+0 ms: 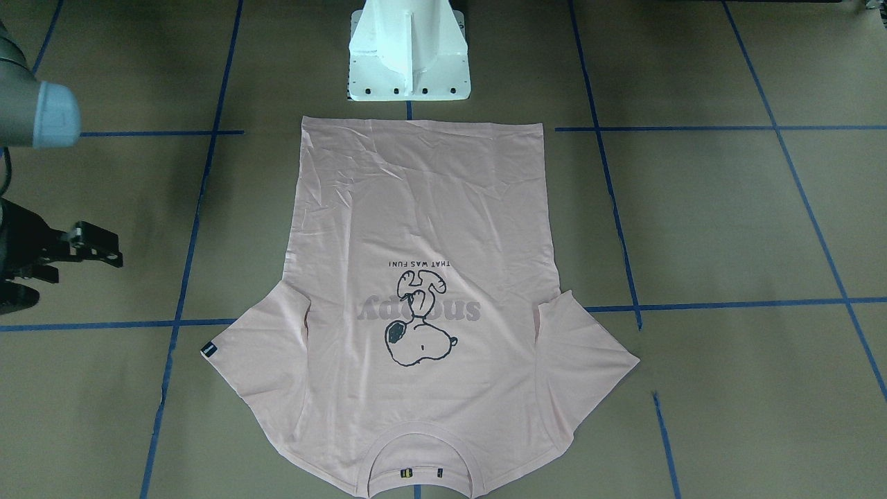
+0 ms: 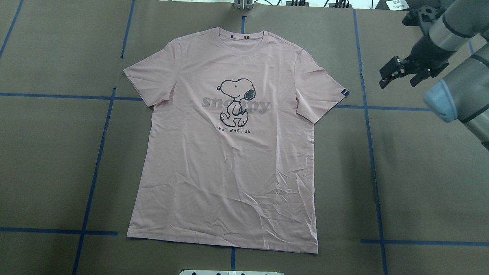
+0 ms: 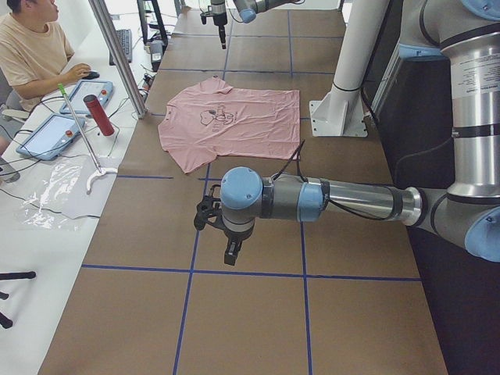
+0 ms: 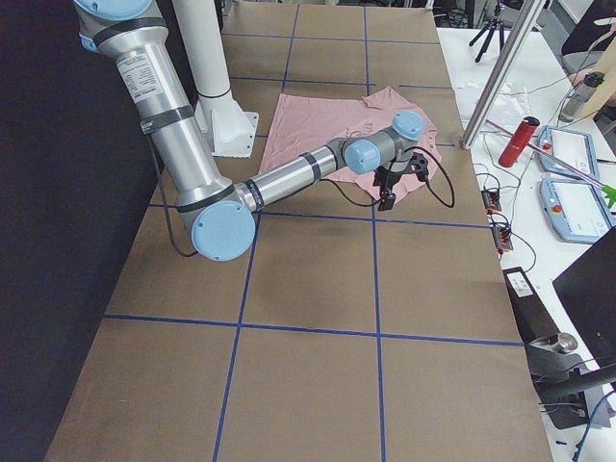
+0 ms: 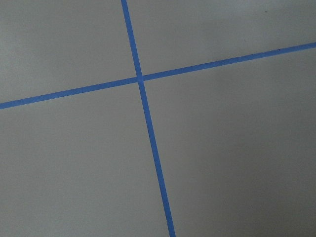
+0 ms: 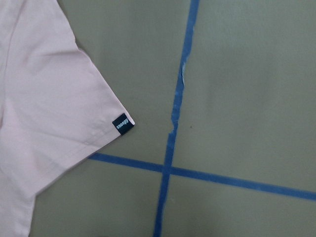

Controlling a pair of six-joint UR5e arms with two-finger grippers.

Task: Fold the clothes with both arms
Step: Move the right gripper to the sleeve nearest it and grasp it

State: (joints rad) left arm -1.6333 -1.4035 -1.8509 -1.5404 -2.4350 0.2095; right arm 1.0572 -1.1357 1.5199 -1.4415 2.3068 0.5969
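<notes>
T-shirt (image 2: 227, 161), the pink Snoopy one, is lying flat and print up in the middle of the table (image 2: 430, 180), collar at the far side from the white base (image 1: 409, 55). Right gripper (image 2: 397, 82) hangs out past the sleeve tag (image 6: 122, 123), jaws apart, nothing in them. Left gripper (image 3: 231, 251) is over bare table by the blue tape (image 5: 148, 138), well apart from the shirt, and I can't tell how its jaws stand.

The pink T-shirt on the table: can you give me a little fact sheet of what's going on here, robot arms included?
Shirt: pale pink T-shirt, spread flat, print up, collar on the side far from the robot
Print: cartoon dog over grey lettering
Right claw: open, empty, above the table beside the tagged sleeve, not touching it
Left claw: away from the shirt, over taped table; open or shut unclear
Folding: not begun
</notes>
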